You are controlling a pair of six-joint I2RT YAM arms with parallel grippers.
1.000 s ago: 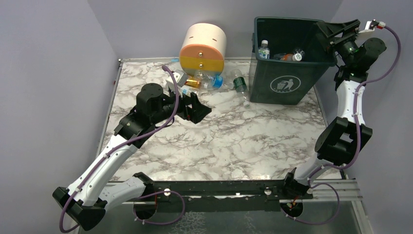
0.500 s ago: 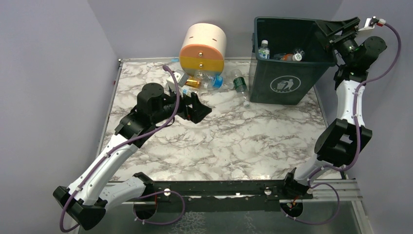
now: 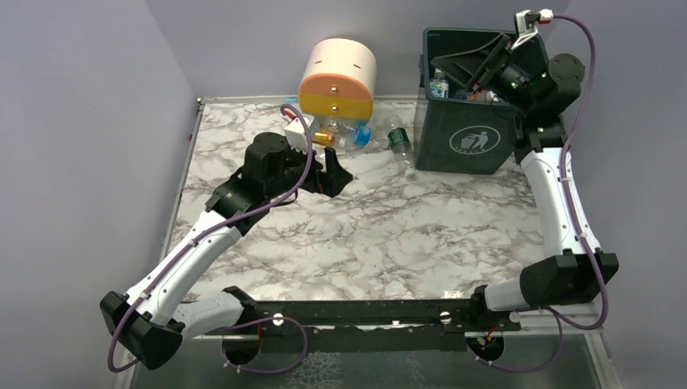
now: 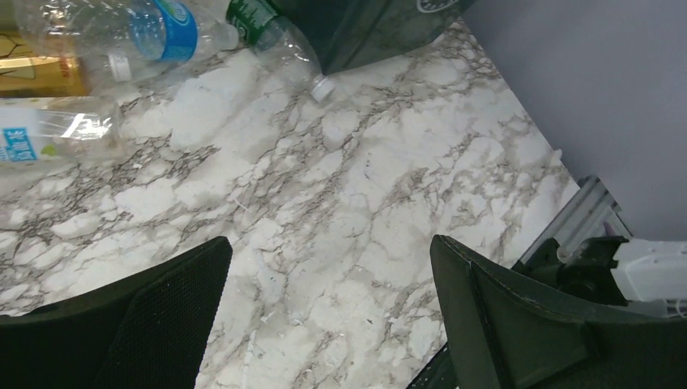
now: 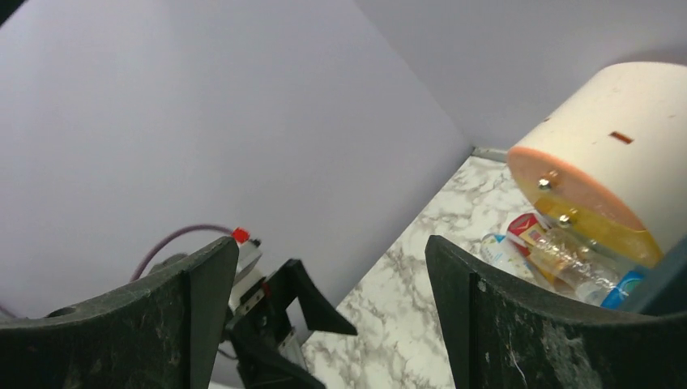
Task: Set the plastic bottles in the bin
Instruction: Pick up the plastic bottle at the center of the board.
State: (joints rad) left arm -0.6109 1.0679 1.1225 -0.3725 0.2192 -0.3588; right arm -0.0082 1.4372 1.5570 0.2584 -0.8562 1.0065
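The bin (image 3: 474,138), dark green with a white litter symbol on its side, stands at the far right corner of the table (image 3: 389,235). The right fingers (image 3: 470,65) hang over its open mouth, spread wide with nothing between them. Inside the bin, an upright bottle (image 3: 440,83) with a white cap leans by the left wall. More bottles lie behind the fingers, too hidden for me to count.

Along the far edge, left of the bin, a round cream and orange drawer unit (image 3: 336,77) lies on its side. The rest of the plastic bottles (image 3: 348,136) are heaped on the table at its foot, between it and the bin. An orange-filled bottle (image 3: 324,138) sits nearest the drawer unit, with a blue-labelled bottle (image 4: 138,24) next to it. A green-labelled bottle (image 4: 271,36) lies just beside the bin's near left corner, its white cap pointing toward the near edge. From the left wrist view, another clear bottle with a pale blue label (image 4: 49,134) lies at the near side of the heap.

The left fingers (image 3: 332,173) hover above the marble top just on the near side of that heap. They are fully released and holding nothing, apart from every bottle.
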